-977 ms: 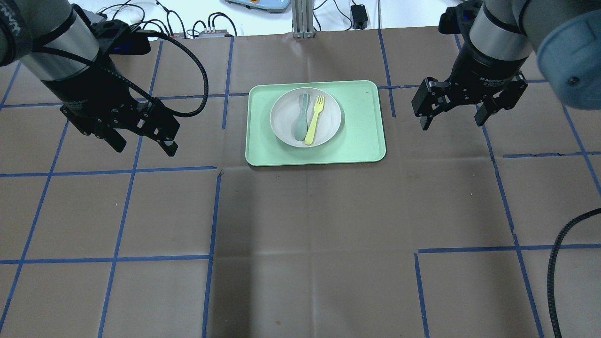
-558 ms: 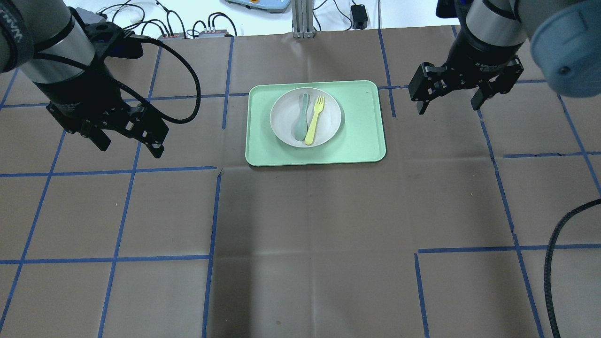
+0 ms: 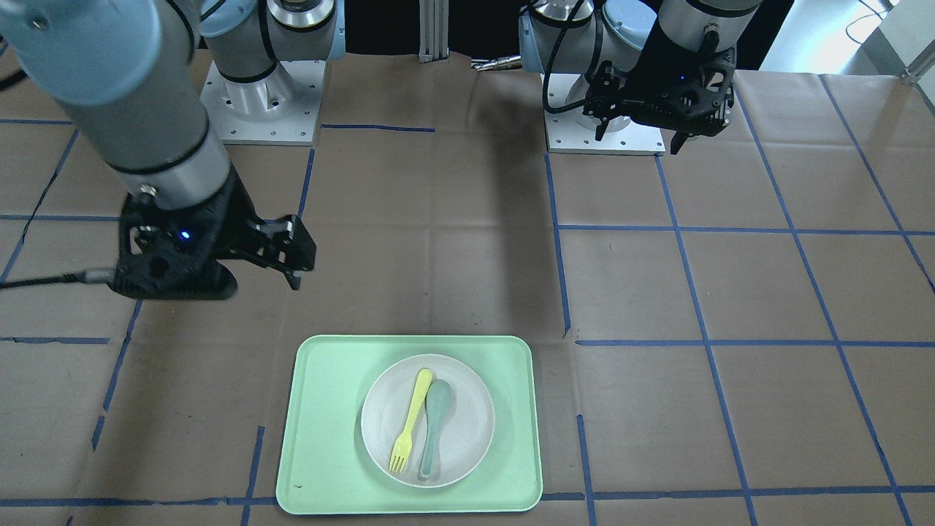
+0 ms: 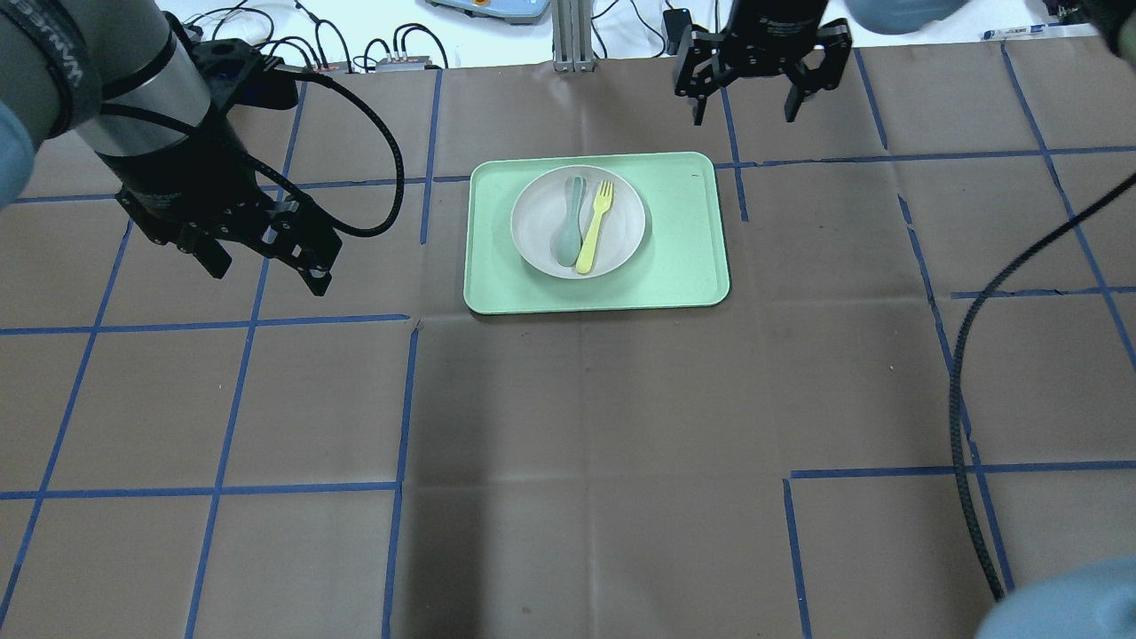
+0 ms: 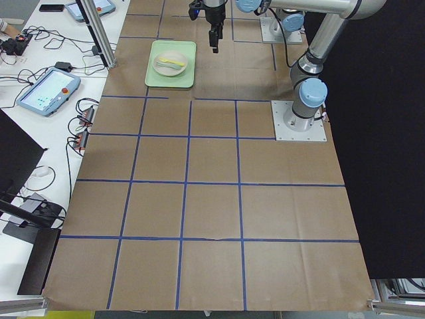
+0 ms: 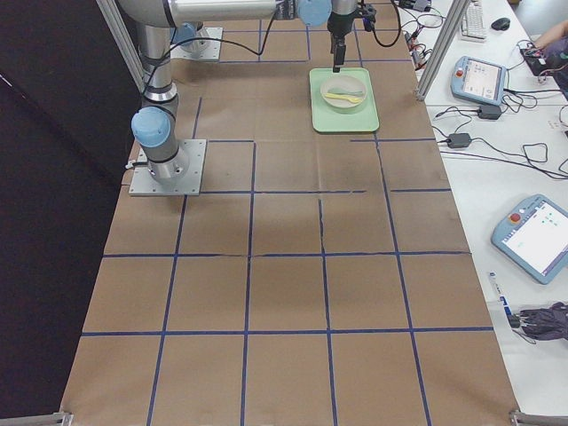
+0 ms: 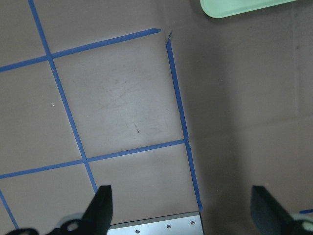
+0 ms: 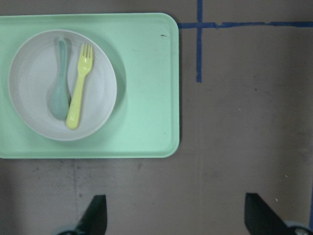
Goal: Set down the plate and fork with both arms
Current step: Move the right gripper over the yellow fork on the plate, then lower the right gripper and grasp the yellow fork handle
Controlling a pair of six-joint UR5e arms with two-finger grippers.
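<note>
One tray corner [image 7: 244, 7] from left wrist; plate [image 8: 30, 83], fork [image 8: 77, 93] from right wrist

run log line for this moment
left gripper: open, empty, clear of tray | right gripper: open, empty, clear of tray | fork, spoon: on plate | plate: on tray

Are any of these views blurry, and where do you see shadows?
Overhead view: sharp, except a blurred joint cap at lower right. Right wrist view: the plate throws a soft shadow on the tray; the fingertips are out of focus.
</note>
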